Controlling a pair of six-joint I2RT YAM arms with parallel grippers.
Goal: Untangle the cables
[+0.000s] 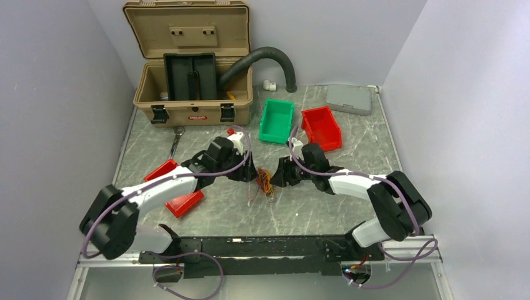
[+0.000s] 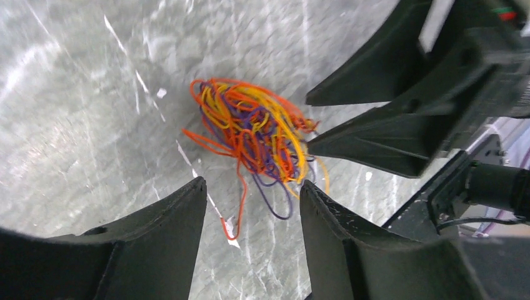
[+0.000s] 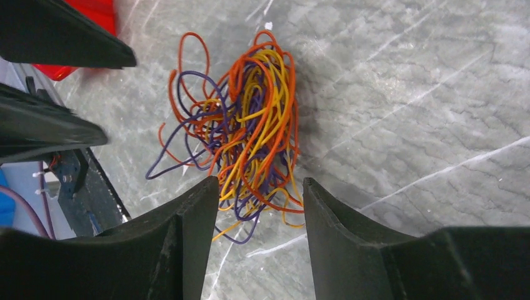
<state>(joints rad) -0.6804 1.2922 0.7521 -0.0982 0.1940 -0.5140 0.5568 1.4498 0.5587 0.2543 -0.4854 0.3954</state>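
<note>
A: Centre of the table (image 1: 350, 206), and there are the cables (image 1: 265, 183): one tight knot of orange, yellow and purple strands lying flat on the marble.

B: Both arms reach in at it. The left tool (image 2: 253, 187) is open, fingers spread wide, with the knot just beyond its tips. A few loose orange and purple ends trail into the gap between them.

A: Gripping anything?

B: Nothing. No strand is pinched on that side.

A: And the right tool (image 3: 260, 184)?

B: Open as well. From its wrist view, the lower loops of the knot run down between its two fingers. Whether a finger touches a strand, I can't tell.

A: So the two tools face each other across the bundle?

B: Yes. From above, the left one sits just left of the knot and the right one just right of it, both very close.

A: What's behind them?

B: A green bin (image 1: 276, 120) and a red bin (image 1: 322, 128) side by side, well apart from the cables. Farther back there's an open tan case (image 1: 194, 69), with a black hose (image 1: 269, 59) arching out of it.
</note>
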